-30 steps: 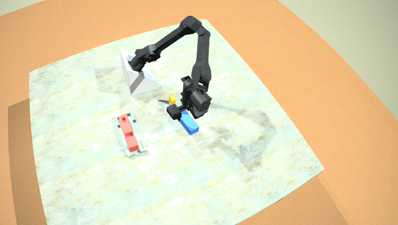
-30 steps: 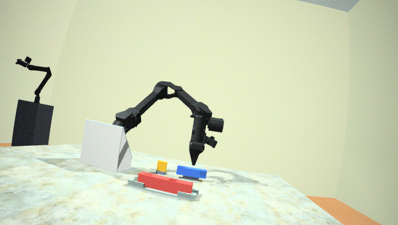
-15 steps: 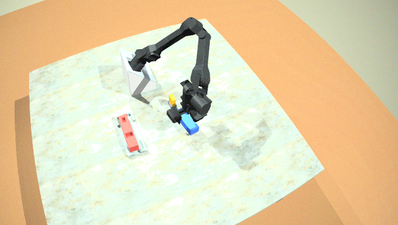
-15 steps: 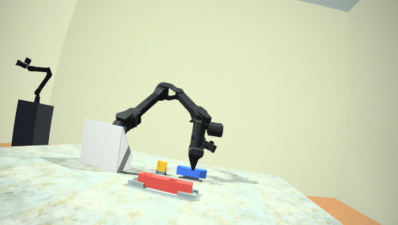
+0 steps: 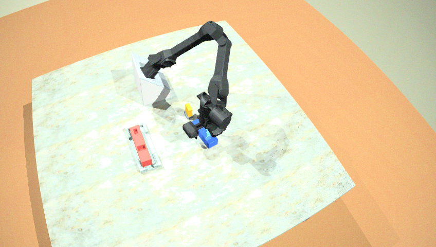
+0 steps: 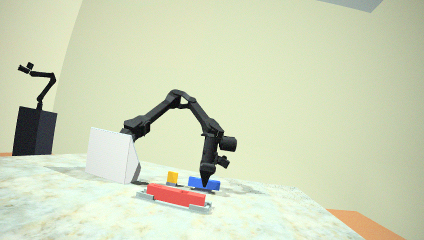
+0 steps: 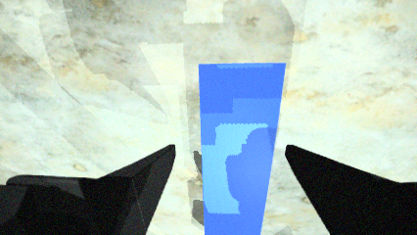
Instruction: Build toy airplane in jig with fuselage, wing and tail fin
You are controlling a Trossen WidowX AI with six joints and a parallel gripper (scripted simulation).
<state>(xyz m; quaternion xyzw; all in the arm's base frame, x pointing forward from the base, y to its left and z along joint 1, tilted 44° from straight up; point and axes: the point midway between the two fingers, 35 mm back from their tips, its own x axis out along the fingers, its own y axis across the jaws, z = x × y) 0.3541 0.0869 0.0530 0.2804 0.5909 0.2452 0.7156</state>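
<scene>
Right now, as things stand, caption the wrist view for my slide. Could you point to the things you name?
Open gripper (image 7: pixel 229 149), its fingers on either side of the blue wing (image 7: pixel 240 147), nothing grasped.

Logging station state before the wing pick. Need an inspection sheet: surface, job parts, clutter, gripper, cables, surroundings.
Surface: pale marbled table top, shadows across it.
Fuselage: red block lying in the grey cradle; both top sockets unfilled.
Wing: blue bar, off the fuselage, raised on a small support.
Tail fin: yellow piece, upright, off the fuselage.
Clutter: nothing seen.
Gripper: the gripper open, fingers either side of the wing, holding nothing.
Cables: nothing seen.
Surroundings: white wedge-shaped block by the arm's base; second arm on a dark pedestal behind.
</scene>
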